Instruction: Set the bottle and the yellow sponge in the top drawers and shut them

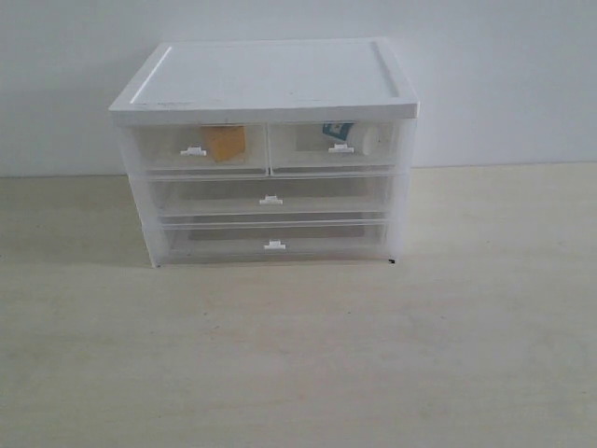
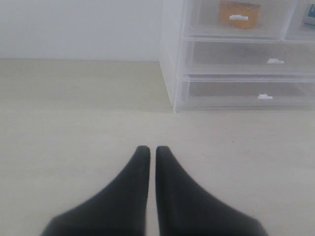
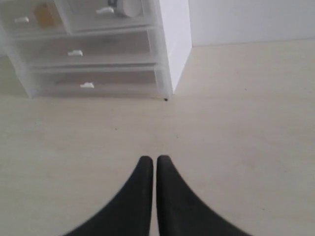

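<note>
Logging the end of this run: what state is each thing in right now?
left top drawer: closed.
right top drawer: closed.
middle wide drawer: closed.
bottom wide drawer: closed.
yellow sponge: inside left top drawer.
bottle: inside right top drawer.
left gripper: shut, empty.
right gripper: shut, empty.

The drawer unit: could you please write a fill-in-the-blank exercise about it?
In the exterior view, the yellow sponge sits in the top ____ drawer.
The bottle lies in the top ____ drawer.
Both top drawers are ____.
The left gripper and the right gripper are both ____.
Missing words: left, right, closed, shut.
</note>
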Controlling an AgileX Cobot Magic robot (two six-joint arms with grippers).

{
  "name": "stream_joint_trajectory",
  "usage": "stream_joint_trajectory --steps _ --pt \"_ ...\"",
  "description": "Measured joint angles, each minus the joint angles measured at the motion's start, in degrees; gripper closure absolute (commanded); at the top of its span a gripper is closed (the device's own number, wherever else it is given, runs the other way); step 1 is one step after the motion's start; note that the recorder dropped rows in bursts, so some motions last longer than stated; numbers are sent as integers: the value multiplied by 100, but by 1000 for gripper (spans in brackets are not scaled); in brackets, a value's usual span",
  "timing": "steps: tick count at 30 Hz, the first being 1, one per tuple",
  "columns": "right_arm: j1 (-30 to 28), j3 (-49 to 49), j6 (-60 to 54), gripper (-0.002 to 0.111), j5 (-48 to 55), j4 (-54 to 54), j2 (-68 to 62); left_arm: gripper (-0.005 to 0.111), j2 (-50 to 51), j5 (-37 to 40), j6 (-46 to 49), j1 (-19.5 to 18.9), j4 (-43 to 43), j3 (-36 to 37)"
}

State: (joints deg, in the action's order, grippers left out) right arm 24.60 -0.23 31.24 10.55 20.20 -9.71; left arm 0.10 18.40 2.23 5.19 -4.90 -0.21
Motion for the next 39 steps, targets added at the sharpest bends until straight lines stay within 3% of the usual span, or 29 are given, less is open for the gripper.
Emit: stream_joint_trajectory --steps 12,26,39 --pt "-904 25 -360 108 1126 150 917 103 0 0 0 0 0 0" --pt "-1704 25 -111 108 1319 23 931 103 0 0 22 0 0 0" --pt "-1723 25 -37 108 1340 -388 936 103 0 0 22 0 0 0"
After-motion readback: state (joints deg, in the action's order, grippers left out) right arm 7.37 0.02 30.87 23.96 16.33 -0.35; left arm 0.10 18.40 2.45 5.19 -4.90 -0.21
